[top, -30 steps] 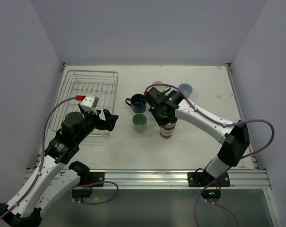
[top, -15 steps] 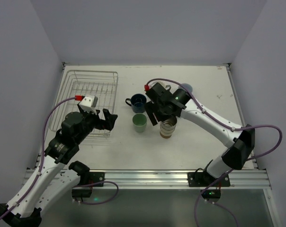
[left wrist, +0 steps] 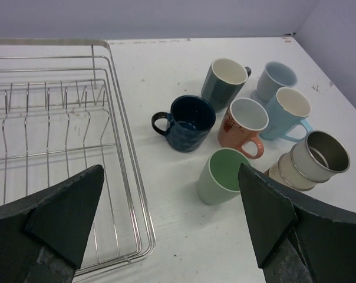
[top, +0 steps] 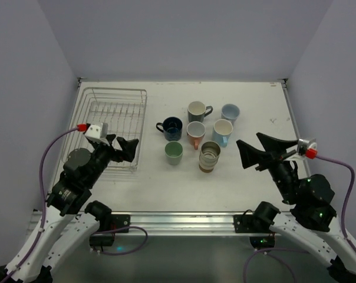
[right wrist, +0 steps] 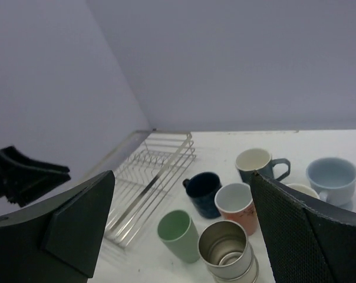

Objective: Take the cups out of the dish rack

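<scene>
Left end effector (top: 129, 148): spread wide, holding nothing; it hangs over the near right corner of the dish rack (top: 113, 89).
Right end effector (top: 248, 139): also spread wide and empty, above bare desk (top: 260, 106), with the cups to its left and well apart from it.
Nearest cups: the mint tumbler (top: 174, 152) and the beige-and-brown tumbler (top: 209, 156), which stand between the two end effectors.
Farther cups: the navy mug (top: 171, 128), salmon mug (top: 195, 133) and light blue mug (top: 223, 131), then the grey-green mug (top: 197, 109) and pale blue cup (top: 230, 112) beyond. All are upright on the desk, right of the rack.
Rack: no cup shows inside the wires, so unloading looks complete.
Handling: probably glazed ceramic, so stiff, smooth, rather slippery and chippable. The tumbler's shiny lining suggests a lighter one.
Hold: pinch one wall at the rim, or take the handle.
</scene>
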